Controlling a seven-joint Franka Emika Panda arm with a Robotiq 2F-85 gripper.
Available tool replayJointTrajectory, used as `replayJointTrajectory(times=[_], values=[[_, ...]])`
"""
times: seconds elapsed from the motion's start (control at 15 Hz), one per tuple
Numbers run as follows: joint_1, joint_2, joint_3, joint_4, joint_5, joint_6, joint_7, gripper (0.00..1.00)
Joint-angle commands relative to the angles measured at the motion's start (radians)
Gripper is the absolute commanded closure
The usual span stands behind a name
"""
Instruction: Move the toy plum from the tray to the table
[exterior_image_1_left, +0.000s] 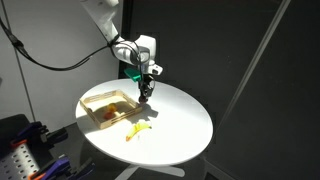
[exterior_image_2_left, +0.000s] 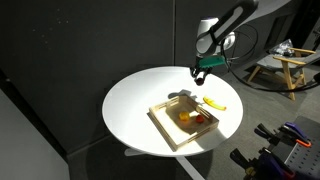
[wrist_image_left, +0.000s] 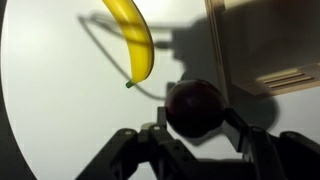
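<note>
Purple toy plum sits clamped in the downward-pointing gripper above the table.

banana cropped at top, tray cropped (right edge)

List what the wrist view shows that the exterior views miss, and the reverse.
Only the wrist view: the green stem tip of the banana. Only the exterior views: the whole tray, the orange-red toy fruit inside it, the full round table and the arm. Shared: the banana lying on the table beside the tray, and the tool over the table next to the tray.
</note>
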Motion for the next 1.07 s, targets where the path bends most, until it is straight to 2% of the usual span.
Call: replayJointTrajectory(times=[0.0,1.0], values=[[-0.018,0.046,-0.007,0.037,0.005,0.019,-0.008,0.66],[-0.025,0.217,-0.032,0.167,0.004,0.022,-0.003,0.66]])
